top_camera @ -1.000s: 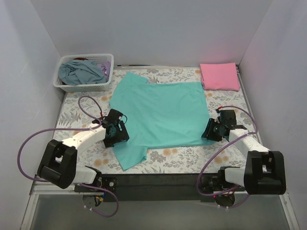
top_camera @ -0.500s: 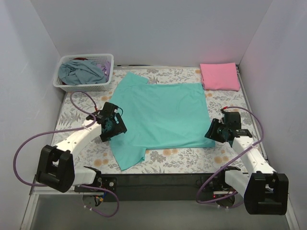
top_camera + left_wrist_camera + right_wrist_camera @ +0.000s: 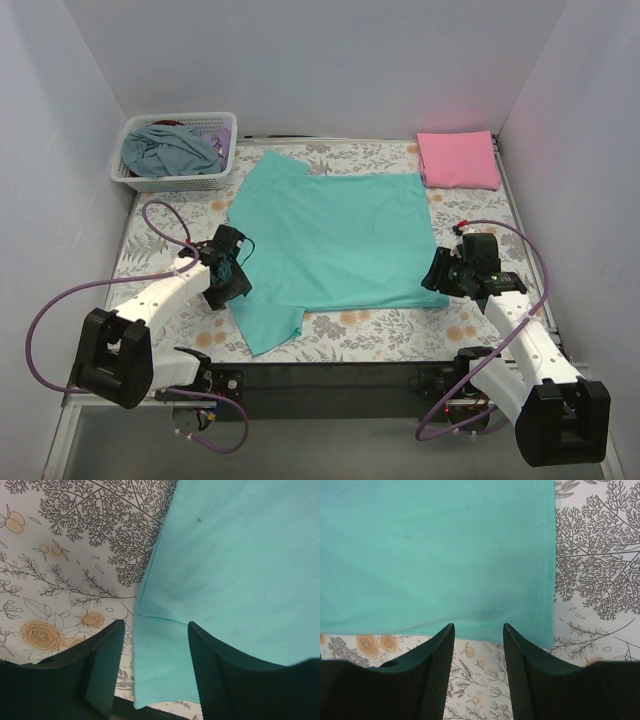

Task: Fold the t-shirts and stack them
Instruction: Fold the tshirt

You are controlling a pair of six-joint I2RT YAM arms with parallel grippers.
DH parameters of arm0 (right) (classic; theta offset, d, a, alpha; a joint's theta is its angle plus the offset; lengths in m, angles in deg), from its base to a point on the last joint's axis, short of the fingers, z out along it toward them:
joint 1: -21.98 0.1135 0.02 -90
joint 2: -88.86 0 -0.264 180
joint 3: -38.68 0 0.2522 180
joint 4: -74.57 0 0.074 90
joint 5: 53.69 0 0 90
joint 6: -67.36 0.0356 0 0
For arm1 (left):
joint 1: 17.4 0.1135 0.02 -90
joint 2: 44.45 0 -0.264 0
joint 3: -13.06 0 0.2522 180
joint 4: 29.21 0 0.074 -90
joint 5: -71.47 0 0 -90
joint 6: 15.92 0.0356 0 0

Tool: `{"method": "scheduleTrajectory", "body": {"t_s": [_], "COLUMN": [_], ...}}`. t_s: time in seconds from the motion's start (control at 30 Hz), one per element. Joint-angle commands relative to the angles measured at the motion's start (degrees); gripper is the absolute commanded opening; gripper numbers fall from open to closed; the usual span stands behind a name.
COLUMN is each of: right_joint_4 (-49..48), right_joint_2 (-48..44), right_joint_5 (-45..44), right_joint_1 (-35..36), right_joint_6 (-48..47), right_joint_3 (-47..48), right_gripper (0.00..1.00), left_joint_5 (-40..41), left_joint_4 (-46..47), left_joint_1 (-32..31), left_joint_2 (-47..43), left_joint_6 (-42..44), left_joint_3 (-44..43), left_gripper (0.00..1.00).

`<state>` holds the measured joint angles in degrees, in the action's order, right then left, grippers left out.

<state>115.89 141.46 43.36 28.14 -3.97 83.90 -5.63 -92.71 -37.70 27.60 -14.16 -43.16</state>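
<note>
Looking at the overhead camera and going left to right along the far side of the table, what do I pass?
A white plastic lattice basket holding crumpled clothes → spread-out teal-green t-shirt → folded pink t-shirt.

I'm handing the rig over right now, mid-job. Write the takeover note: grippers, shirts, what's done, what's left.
Grippers: the left gripper is open and empty, its jaws astride the left edge of the teal t-shirt where the near sleeve begins. The right gripper is open and empty, over that shirt's near right hem corner.
Shirts: the teal t-shirt lies spread flat and unfolded mid-table. The pink t-shirt sits folded at the far right corner.
Done: pink folded.
Left: grasp the teal, fold it, stack it with the pink.
Note: the white basket at far left holds more cloth.
</note>
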Motion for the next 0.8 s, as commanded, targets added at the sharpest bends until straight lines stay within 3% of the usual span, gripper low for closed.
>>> {"method": "scheduleTrajectory", "body": {"t_s": [0.0, 0.23, 0.63, 0.77], "right_joint_4": [0.4, 0.4, 1.3, 4.4], "right_joint_2": [-0.8, -2.2, -2.1, -1.5], "right_joint_5": [0.5, 0.5, -2.4, -4.5], "right_joint_1": [0.4, 0.3, 0.3, -0.4], "right_joint_6": [-1.4, -1.4, -0.7, 1.1], "right_joint_3": [-1.2, -1.3, -0.8, 0.4], "right_gripper": [0.51, 0.51, 0.51, 0.55], "left_joint_5": [4.2, 4.8, 5.4, 4.4], "left_joint_4": [1.0, 3.6, 6.8, 7.7], "left_joint_1": [0.3, 0.3, 0.3, 0.3], "left_joint_2": [0.2, 2.3, 4.5, 4.4], "left_joint_6": [-2.6, -2.9, -2.0, -1.1], "left_joint_3": [0.6, 2.1, 5.9, 6.2], "left_gripper": [0.5, 0.4, 0.38, 0.29]}}
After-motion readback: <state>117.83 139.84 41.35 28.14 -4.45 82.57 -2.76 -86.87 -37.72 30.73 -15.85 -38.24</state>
